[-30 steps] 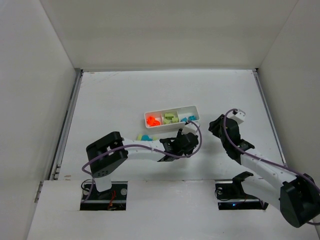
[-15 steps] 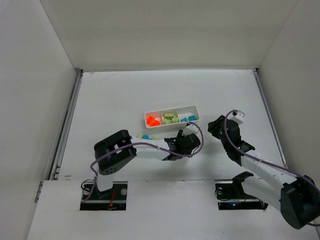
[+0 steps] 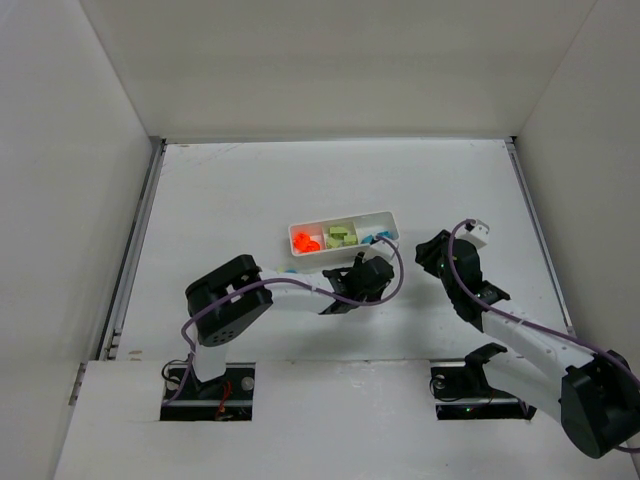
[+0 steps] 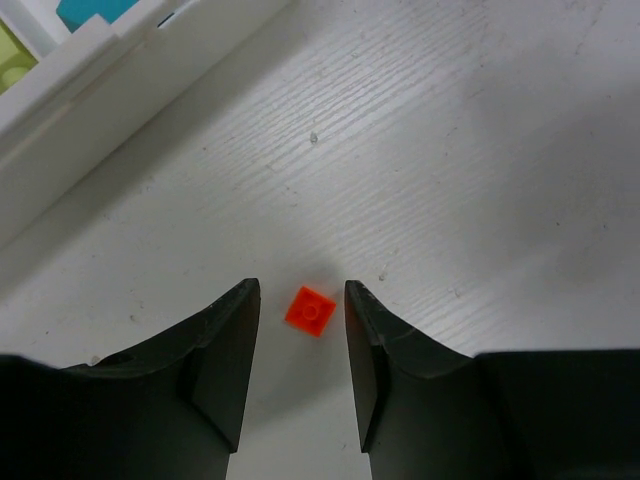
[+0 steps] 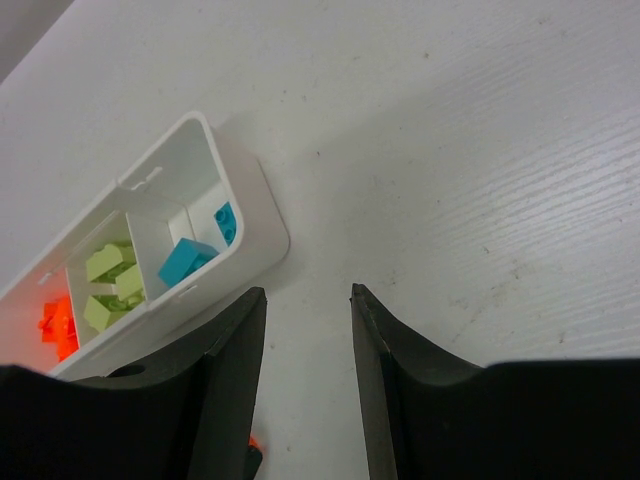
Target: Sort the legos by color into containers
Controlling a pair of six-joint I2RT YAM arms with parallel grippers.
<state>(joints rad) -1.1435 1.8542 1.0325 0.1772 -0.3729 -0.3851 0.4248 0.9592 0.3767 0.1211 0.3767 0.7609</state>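
A tiny orange-red lego [image 4: 310,309] lies on the table between the fingertips of my left gripper [image 4: 300,288]. The jaws stand open with a gap on each side of it. From above, the left gripper [image 3: 360,268] sits just below the white tray [image 3: 385,215] of containers. The containers hold orange-red legos [image 3: 304,241] on the left, yellow-green legos [image 3: 342,235] in the middle and cyan legos [image 5: 186,260] on the right. My right gripper [image 5: 308,292] is open and empty, off the tray's right end [image 5: 262,225].
The left arm [image 3: 290,295] stretches across the near table from its base toward the tray. The right arm [image 3: 500,320] rises from the bottom right. White walls enclose the table on three sides.
The left arm has swung a little toward the tray and now covers the loose cyan and yellow-green legos near it. Its jaws have narrowed slightly. The right arm has barely moved.
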